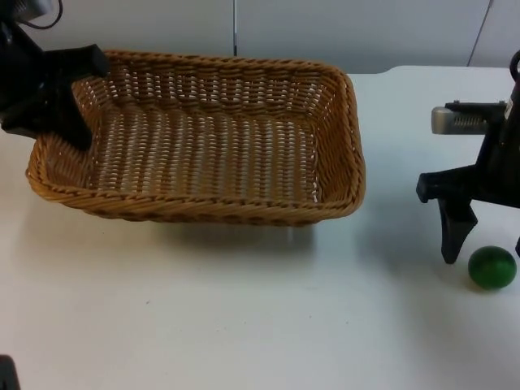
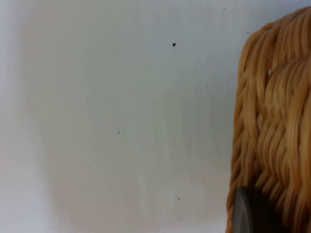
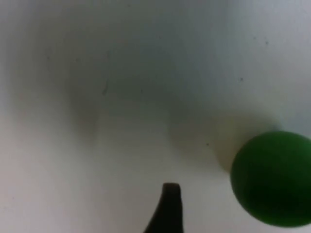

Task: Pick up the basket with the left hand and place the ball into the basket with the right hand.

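the basket (image 1: 203,138) is in the grip of the left gripper (image 1: 61,97), whose fingers are closed on the wicker rim at the basket's left end; the left wrist view shows a black fingertip (image 2: 252,213) pressed against the woven wall (image 2: 277,121) with the white surface (image 2: 121,121) beyond it. from the shadow under the near wall, the basket looks tilted or just lifted at that end, though i cannot tell whether it is wholly clear of the surface (image 1: 244,325). so the first half of the task, taking hold of the basket with the left hand, seems done or nearly so. the second half is not yet done: the green ball (image 1: 492,267) lies on the surface well apart from the basket, off to its right and nearer the camera, and nothing is inside the basket. the right gripper (image 1: 483,244) is low over the surface with its fingers spread wide and holding nothing, one finger (image 1: 451,236) standing just beside the ball on its left; in the right wrist view the ball (image 3: 274,177) sits close beside a fingertip (image 3: 167,208), not yet between the fingers. what is left, as i judge it: centre the fingers around the ball, close, lift, carry it over the rim and let it go inside.
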